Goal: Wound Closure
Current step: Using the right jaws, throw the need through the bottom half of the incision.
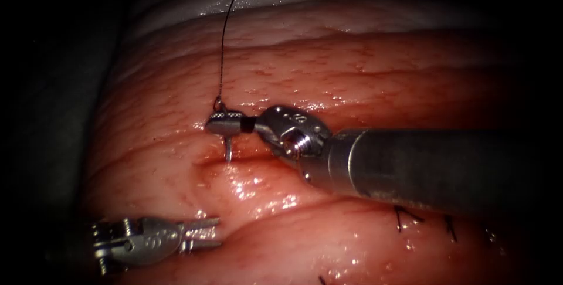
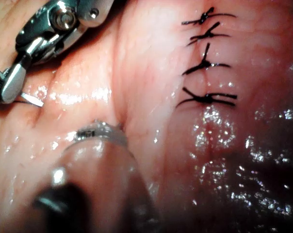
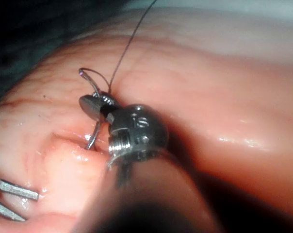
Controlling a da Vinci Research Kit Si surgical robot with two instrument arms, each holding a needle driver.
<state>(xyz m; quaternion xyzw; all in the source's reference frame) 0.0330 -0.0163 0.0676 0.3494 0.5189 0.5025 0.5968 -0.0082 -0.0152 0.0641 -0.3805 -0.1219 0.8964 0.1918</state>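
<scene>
My right tool (image 1: 218,124) reaches in from the right, its jaws shut on the curved needle (image 1: 228,150) near mid-curve, a little toward the thread end. The needle points downward, and its tip meets the far lip at the left end of the cut (image 1: 252,165); how deep it sits I cannot tell. Dark thread (image 1: 224,44) rises from the needle's rear end and leaves the picture. In the right wrist view the same jaws (image 3: 94,104) clamp the needle (image 3: 93,138). My left tool (image 1: 218,232) lies at lower left, open and holding nothing, below the cut.
Several tied dark stitches (image 1: 404,217) close the cut to the right, under the right tool's shaft (image 1: 434,168); they also line up in the left wrist view (image 2: 207,97). The tissue (image 1: 352,74) is wet and glistening.
</scene>
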